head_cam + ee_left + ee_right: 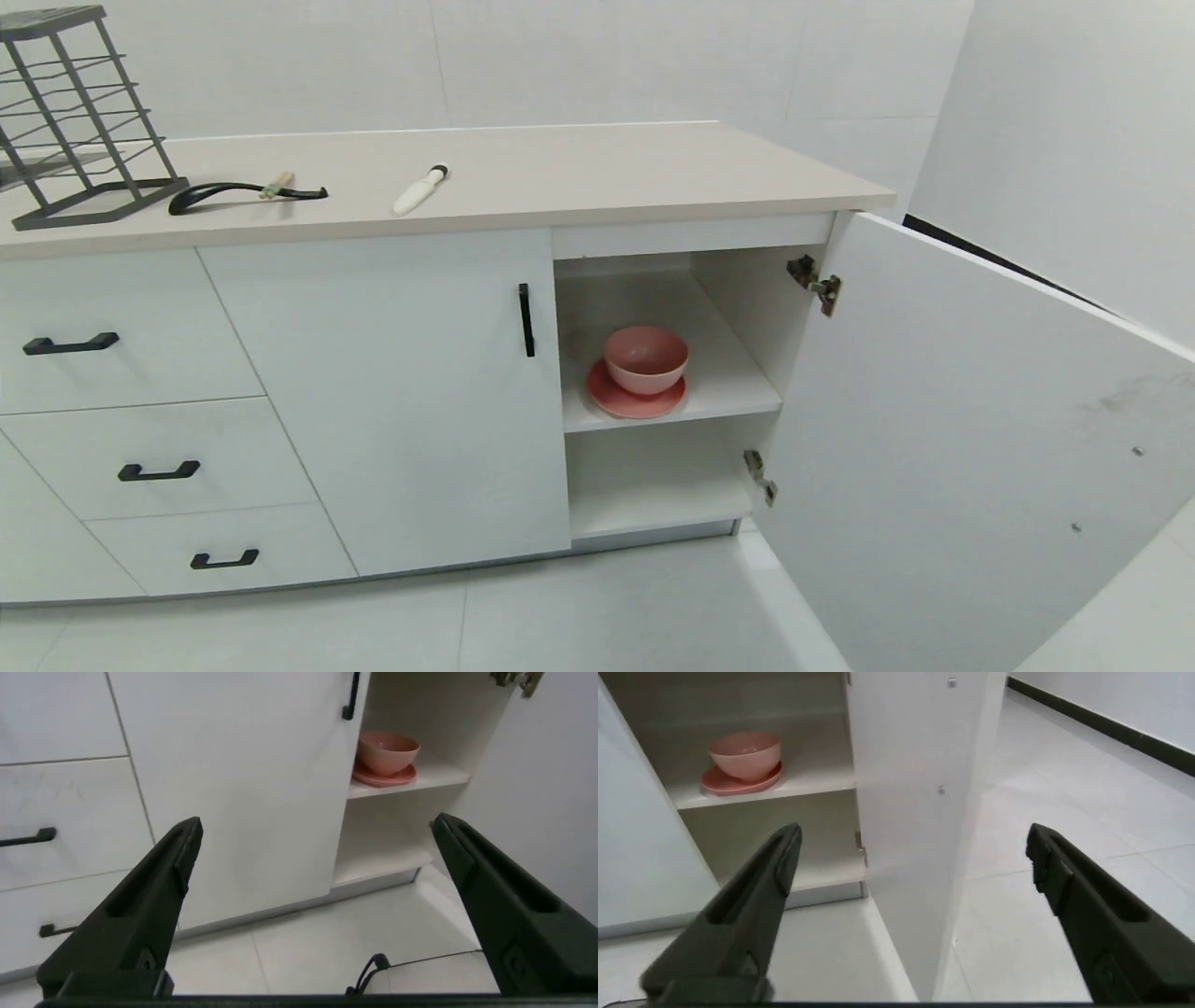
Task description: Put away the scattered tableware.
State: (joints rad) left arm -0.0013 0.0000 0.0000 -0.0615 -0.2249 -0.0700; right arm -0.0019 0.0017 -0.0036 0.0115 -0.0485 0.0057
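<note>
Left claw (316, 826): released, nothing held.
Right claw (911, 833): released, nothing held.
Pink bowl (645, 358): stacked on pink plate (635, 399) on upper shelf (738, 392), ahead of both claws, well apart.
Cabinet door (980, 448): swung open, edge near, ahead of right claw.
White knife (420, 189), black utensil (243, 192): laid on worktop (579, 177), higher than both claws, well apart.
Step judged: worktop pieces to be fetched.
Door best kept open until stowed.
Knife to be gripped across its width and lifted level.

left gripper (315, 826), right gripper (913, 833): matte black, long tapered fingers (140, 915), recessed groove along each. Thin black cable (372, 969) loops at left gripper's base.
</note>
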